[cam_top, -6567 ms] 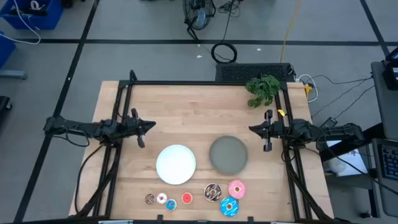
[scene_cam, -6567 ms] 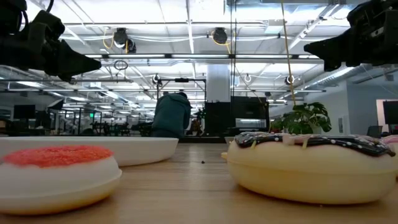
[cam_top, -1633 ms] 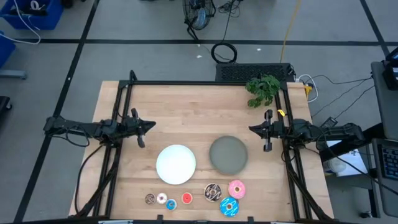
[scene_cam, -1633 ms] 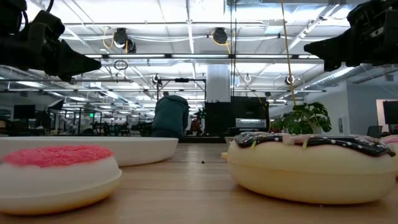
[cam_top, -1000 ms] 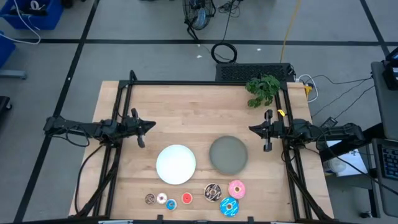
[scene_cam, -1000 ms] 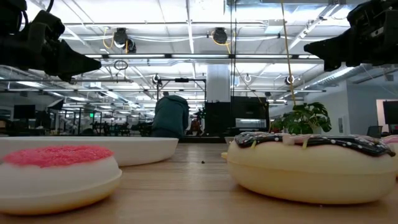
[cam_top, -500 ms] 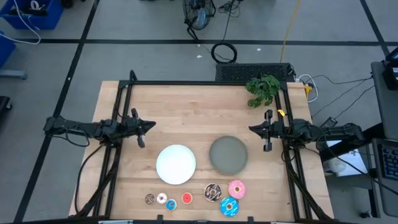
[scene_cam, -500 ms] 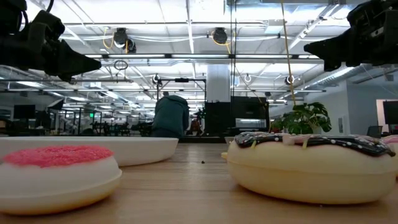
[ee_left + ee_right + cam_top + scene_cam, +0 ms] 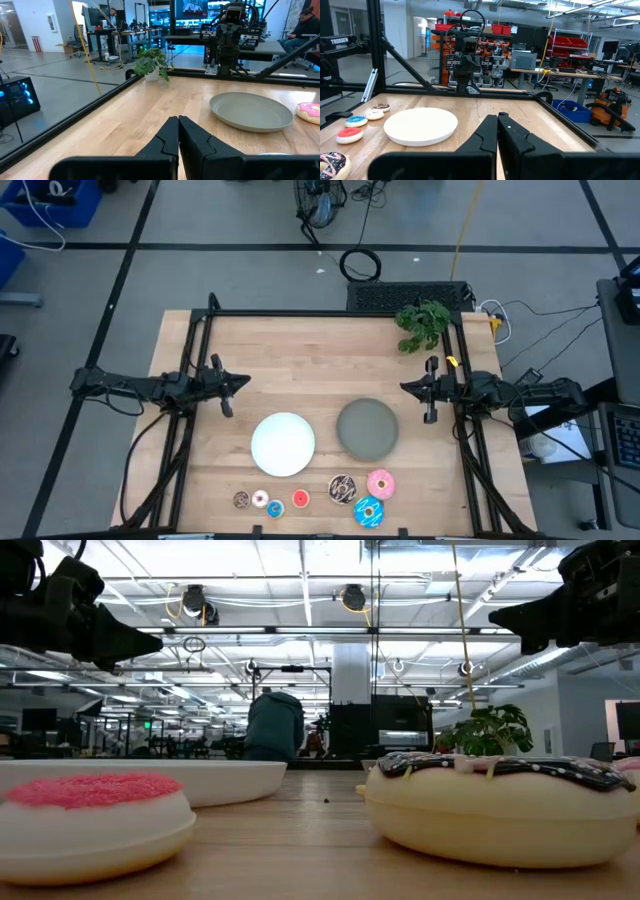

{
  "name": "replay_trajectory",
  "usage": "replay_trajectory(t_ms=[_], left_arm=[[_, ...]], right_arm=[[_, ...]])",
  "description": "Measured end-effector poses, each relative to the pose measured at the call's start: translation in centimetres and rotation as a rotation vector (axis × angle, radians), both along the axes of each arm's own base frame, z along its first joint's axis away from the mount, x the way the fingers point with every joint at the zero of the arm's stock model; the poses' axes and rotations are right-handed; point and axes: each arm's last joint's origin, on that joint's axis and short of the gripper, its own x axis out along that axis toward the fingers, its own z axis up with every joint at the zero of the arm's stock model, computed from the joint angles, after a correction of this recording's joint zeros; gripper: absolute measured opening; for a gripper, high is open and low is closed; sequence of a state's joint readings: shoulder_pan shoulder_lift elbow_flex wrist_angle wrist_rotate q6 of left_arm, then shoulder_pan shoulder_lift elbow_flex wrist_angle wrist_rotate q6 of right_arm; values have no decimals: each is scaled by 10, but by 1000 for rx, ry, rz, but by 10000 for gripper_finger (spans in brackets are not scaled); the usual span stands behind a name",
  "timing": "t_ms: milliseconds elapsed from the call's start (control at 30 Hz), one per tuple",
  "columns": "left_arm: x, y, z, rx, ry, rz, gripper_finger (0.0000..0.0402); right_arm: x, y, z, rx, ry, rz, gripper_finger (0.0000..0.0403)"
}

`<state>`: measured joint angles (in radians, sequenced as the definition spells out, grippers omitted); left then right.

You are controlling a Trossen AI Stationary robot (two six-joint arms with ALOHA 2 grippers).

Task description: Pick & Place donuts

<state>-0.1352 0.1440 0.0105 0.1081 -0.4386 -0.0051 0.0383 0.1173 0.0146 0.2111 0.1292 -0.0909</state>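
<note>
Seven toy donuts lie flat along the table's near edge. The larger ones are a sprinkled chocolate-brown donut point(image 9: 342, 489), a pink donut point(image 9: 380, 483) and a blue donut point(image 9: 368, 512). The mini ones are brown point(image 9: 241, 500), white point(image 9: 260, 500), blue point(image 9: 275, 508) and red point(image 9: 300, 499). My left gripper point(image 9: 245, 384) hovers shut over the table's left side, and its shut fingertips also show in the left wrist view point(image 9: 178, 120). My right gripper point(image 9: 404, 387) hovers shut at the right side, fingertips together point(image 9: 497, 117). Both are far from the donuts.
A round white plate point(image 9: 283, 444) and a round grey plate point(image 9: 367, 428) sit mid-table, behind the donuts. A green potted plant stands at the far right corner. Black frame rails point(image 9: 190, 360) run along the table's left, right and far edges. A person sits in the room behind.
</note>
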Motion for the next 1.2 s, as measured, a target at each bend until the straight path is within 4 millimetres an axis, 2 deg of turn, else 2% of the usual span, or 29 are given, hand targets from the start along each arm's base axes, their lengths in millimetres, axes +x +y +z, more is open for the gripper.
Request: replay_trajectory(t_ms=[1000, 1200], left_arm=[[0, 0, 0, 0, -1, 1, 17], [0, 0, 7, -74, -97, -2, 17]], right_arm=[[0, 0, 0, -78, 7, -7, 0], [0, 0, 0, -28, 3, -2, 0]])
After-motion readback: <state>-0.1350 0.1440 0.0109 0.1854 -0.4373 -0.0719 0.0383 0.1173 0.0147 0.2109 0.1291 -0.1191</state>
